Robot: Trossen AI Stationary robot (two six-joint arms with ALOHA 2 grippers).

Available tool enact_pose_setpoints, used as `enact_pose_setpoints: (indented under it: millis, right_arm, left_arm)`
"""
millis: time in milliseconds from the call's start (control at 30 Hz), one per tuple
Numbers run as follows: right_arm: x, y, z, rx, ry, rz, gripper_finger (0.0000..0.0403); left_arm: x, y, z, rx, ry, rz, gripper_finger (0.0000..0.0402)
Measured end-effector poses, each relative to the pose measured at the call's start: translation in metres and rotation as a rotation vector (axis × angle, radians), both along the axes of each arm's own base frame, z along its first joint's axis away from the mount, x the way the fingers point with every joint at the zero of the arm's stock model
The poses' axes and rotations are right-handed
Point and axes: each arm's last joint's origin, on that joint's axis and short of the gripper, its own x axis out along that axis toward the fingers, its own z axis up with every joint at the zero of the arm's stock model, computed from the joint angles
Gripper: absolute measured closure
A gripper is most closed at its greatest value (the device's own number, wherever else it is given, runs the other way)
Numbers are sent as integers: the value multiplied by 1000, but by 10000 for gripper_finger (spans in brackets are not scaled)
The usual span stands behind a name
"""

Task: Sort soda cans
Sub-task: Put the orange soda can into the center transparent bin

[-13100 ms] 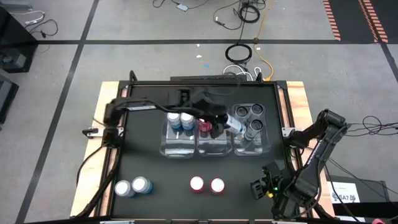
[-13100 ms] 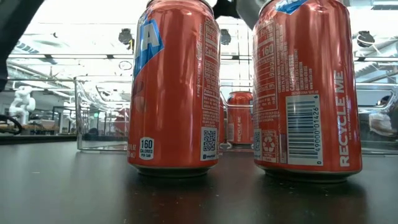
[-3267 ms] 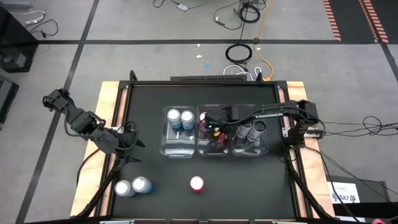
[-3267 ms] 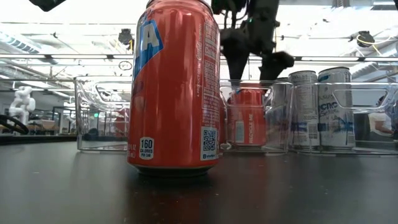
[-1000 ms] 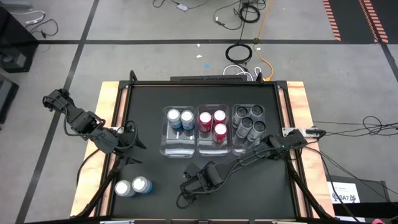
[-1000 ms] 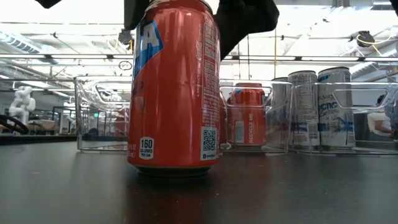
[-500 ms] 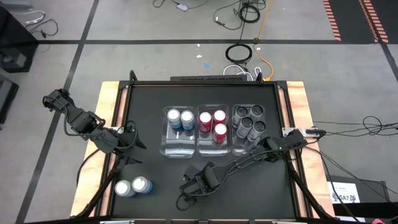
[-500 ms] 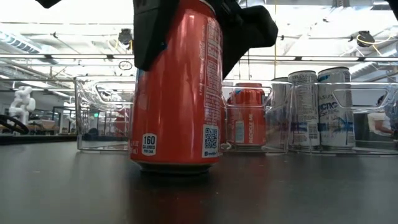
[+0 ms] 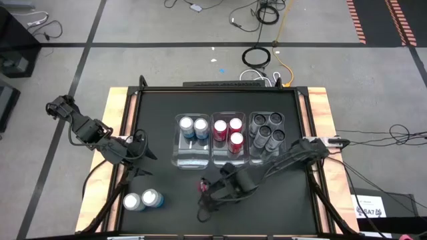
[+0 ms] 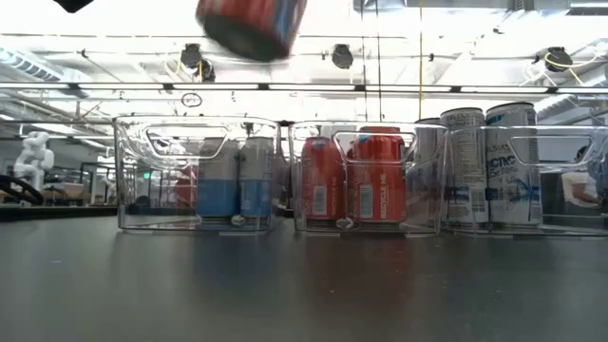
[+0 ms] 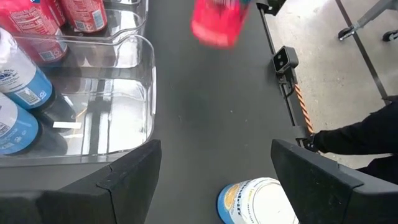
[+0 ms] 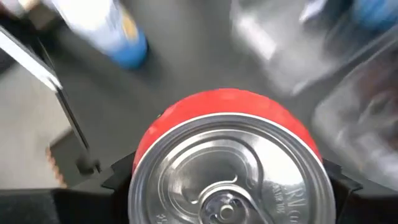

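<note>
A red soda can point(image 10: 252, 24) hangs high above the table, in my right gripper point(image 9: 212, 190), which is shut on it over the table's near middle. Its silvery top point(image 12: 227, 171) fills the right wrist view. The left clear bin holds two light blue cans point(image 9: 193, 125), the middle bin three red cans point(image 9: 229, 131), and the right bin several silver cans point(image 9: 267, 131). Two more blue cans point(image 9: 141, 200) stand on the table at near left. My left gripper point(image 9: 137, 150) waits open at the left edge, beyond them point(image 11: 255, 199). My right gripper pinches the red can by its upper wall point(image 12: 146, 149), one finger point(image 12: 121, 180) on each side just below the rim. The fingers come from above, pointing down. The can is lifted clear of the table, and its bottom point(image 10: 249, 40) is tilted in the low view.
The three clear bins point(image 9: 193, 162) stand side by side at the table's middle. The left bin's near half point(image 11: 93, 118) holds no can. Bare black table point(image 9: 267, 207) lies near and right of the held can. Cables lie on the floor beyond the far edge.
My right gripper has taken hold of the red can that stood on the near middle of the table and has lifted it straight up, clear of the table. The can rose to the top of the low view and tipped slightly. The left arm moved back from over the bins to the left edge.
</note>
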Motion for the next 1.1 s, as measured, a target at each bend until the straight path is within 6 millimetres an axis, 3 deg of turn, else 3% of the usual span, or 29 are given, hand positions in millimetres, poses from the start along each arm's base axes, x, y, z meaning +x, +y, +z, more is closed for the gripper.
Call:
enact_pose_setpoints:
  millis: [167, 300, 633, 1100]
  right_arm:
    - [-25, -27, 46, -138, -114, -129, 122]
    - [-32, -62, 53, -192, -38, -228, 122]
    - [-6, -128, 15, -190, 335, -8, 122]
    - [24, -159, -36, -150, 455, 162, 122]
  left_arm:
    - [0, 0, 0, 1, 0, 0, 88]
    - [0, 0, 0, 1, 0, 0, 88]
    - [0, 0, 0, -2, -2, 1, 88]
    - [0, 0, 0, -17, 4, 16, 88]
